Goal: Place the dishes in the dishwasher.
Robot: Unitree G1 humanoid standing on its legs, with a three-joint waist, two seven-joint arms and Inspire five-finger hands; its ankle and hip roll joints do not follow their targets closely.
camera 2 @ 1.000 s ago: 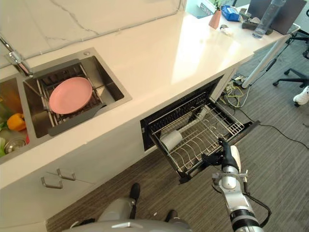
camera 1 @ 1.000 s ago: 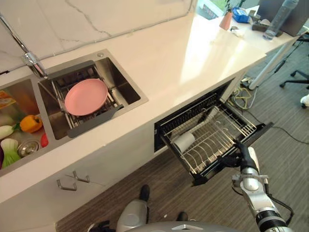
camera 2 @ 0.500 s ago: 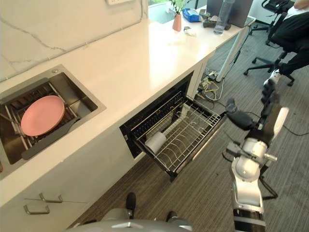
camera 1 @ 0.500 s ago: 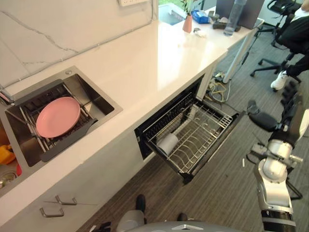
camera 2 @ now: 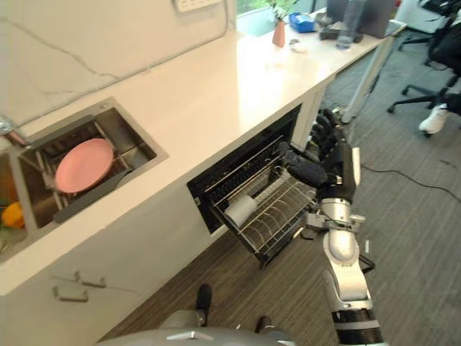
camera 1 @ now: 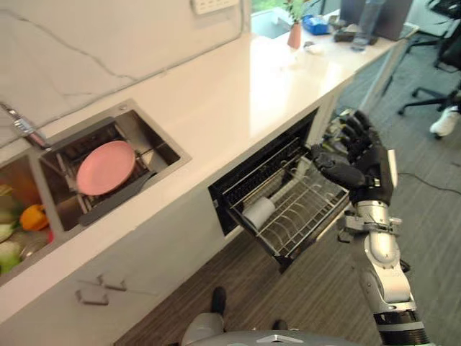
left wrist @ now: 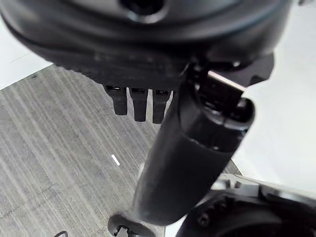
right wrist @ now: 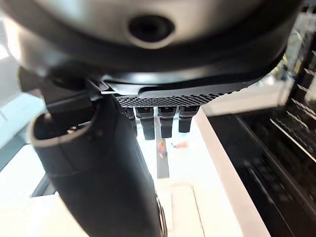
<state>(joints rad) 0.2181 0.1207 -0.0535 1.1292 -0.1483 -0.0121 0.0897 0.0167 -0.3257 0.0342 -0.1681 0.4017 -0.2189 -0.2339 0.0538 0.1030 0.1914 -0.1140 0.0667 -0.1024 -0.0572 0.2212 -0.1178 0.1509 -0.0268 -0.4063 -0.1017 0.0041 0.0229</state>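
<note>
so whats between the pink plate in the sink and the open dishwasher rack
In the left eye view, bare white countertop and its front edge lie between the pink plate and the dishwasher rack. The right hand hangs open beyond the rack.

A round pink plate (camera 1: 105,166) lies flat on a rack in the sink (camera 1: 167,148), while the dishwasher rack (camera 1: 302,216) stands pulled out, holding a pale cup (camera 1: 258,212) on its side.

A pink plate (camera 1: 105,167) sits in the steel-grey sink (camera 1: 164,148); the counter (camera 1: 238,86) is glossy white, the floor (camera 1: 432,216) grey-striped, the wall (camera 1: 108,36) grey-veined white.
</note>
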